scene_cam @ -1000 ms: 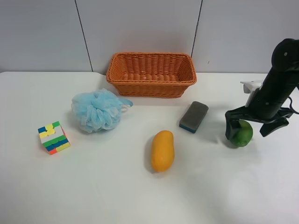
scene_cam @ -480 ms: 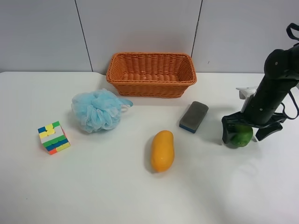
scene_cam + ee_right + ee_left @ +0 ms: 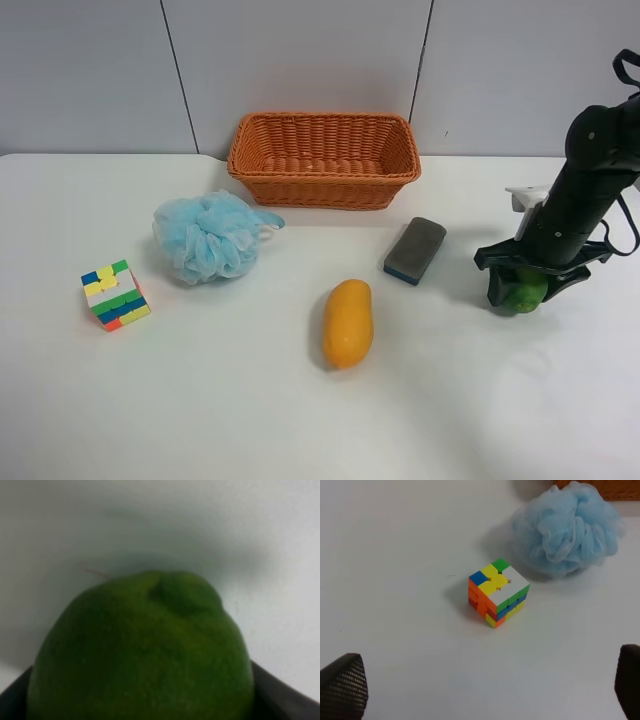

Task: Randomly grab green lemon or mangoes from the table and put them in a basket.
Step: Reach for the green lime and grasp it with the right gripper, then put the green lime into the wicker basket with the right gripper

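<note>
The green lemon [image 3: 524, 291] lies on the white table [image 3: 200, 400] at the exterior high view's right. My right gripper [image 3: 522, 285] is shut on it from above; in the right wrist view the lemon [image 3: 145, 650] fills the frame between the dark fingers [image 3: 282, 697]. The yellow-orange mango [image 3: 348, 322] lies free near the table's middle. The orange-brown wicker basket [image 3: 320, 185] stands at the back and looks empty. My left gripper [image 3: 485, 690] is open and empty above the table; its arm is out of the exterior high view.
A grey-and-blue sponge block [image 3: 415, 250] lies between the lemon and the basket. A light blue bath puff [image 3: 208, 236] and a colourful puzzle cube [image 3: 115, 294] are at the view's left; both show in the left wrist view, the puff [image 3: 567, 527] and the cube [image 3: 497, 592].
The right gripper's fingers have closed from wide open onto the green lemon. Mango, basket and the other things have not moved.
</note>
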You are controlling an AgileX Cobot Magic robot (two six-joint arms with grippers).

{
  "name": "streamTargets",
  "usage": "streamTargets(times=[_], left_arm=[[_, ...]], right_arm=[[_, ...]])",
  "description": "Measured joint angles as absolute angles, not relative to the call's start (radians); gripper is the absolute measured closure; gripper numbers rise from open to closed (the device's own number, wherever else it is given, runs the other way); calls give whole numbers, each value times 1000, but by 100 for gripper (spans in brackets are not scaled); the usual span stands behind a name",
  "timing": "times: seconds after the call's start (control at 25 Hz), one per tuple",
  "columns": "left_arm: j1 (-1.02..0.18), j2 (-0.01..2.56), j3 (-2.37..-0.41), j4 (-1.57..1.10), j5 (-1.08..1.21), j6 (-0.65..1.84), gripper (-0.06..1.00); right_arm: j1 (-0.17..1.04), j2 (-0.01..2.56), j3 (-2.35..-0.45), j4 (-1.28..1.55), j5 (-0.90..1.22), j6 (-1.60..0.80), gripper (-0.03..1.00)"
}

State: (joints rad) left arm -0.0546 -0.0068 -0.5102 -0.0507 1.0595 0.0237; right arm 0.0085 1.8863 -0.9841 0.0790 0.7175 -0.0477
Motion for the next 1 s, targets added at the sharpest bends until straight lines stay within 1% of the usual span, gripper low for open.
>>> streamTargets(times=[0.28, 0.44, 0.8, 1.0], left_arm=[[-55, -7, -510, -51, 1060, 24, -5], [-55, -7, -510, -51, 1060, 24, -5], [-55, -7, -510, -51, 1060, 24, -5], [-55, -7, -510, -51, 1060, 24, -5]], right_arm=[[9, 1875, -985, 79, 725, -48, 31], [9, 1817, -1020, 79, 795, -48, 31], [9, 1666, -1206, 80, 987, -48, 31], [16, 1651, -1345, 102, 1084, -48, 31]])
